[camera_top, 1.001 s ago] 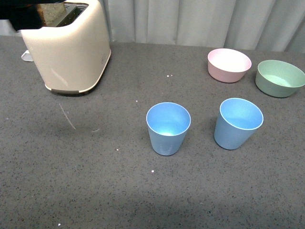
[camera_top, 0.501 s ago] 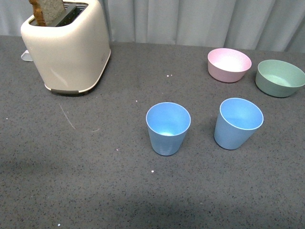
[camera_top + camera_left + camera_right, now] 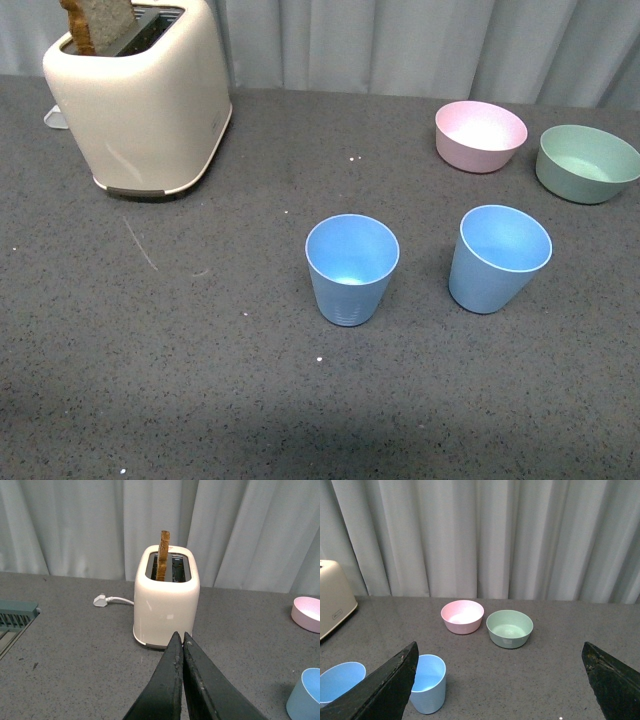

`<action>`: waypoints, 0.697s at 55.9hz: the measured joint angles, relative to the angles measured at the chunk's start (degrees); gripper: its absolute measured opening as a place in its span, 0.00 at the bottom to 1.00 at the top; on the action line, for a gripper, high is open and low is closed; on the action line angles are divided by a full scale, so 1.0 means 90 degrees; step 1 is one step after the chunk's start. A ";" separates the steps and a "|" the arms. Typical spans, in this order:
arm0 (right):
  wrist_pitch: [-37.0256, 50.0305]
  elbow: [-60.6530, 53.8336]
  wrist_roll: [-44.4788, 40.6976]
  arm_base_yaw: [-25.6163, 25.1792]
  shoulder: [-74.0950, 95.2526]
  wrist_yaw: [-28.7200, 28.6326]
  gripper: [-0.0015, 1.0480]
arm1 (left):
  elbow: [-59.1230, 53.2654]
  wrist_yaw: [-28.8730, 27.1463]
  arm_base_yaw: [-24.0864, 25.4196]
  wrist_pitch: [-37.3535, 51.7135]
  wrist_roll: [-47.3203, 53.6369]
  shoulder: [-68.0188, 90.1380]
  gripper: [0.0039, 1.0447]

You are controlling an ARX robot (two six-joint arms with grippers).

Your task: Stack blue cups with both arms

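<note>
Two light blue cups stand upright and apart on the dark grey table: one in the middle, the other to its right. Neither arm shows in the front view. In the left wrist view my left gripper is shut with nothing in it, its tips pointing at the toaster, and one blue cup shows at the picture's edge. In the right wrist view my right gripper is wide open and empty, above the table. Both cups lie beside its one finger: the nearer and the farther.
A cream toaster with a slice of toast stands at the back left, its white plug on the table behind. A pink bowl and a green bowl sit at the back right. A grey-green rack lies far left.
A dark shape that covered the toaster's top corner earlier has left the front view, uncovering the toast. The cups and bowls have not moved.
</note>
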 joint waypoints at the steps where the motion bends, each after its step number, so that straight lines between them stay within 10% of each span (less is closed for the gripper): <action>1: 0.0000 0.0000 0.0002 0.0000 -0.0002 -0.0002 0.91 | 0.0000 0.0002 0.0002 -0.0083 0.0000 -0.0087 0.03; 39: 0.0000 0.0000 0.0002 0.0000 0.0000 0.0000 0.91 | -0.0002 0.0002 0.0002 -0.2322 0.0000 -0.2436 0.03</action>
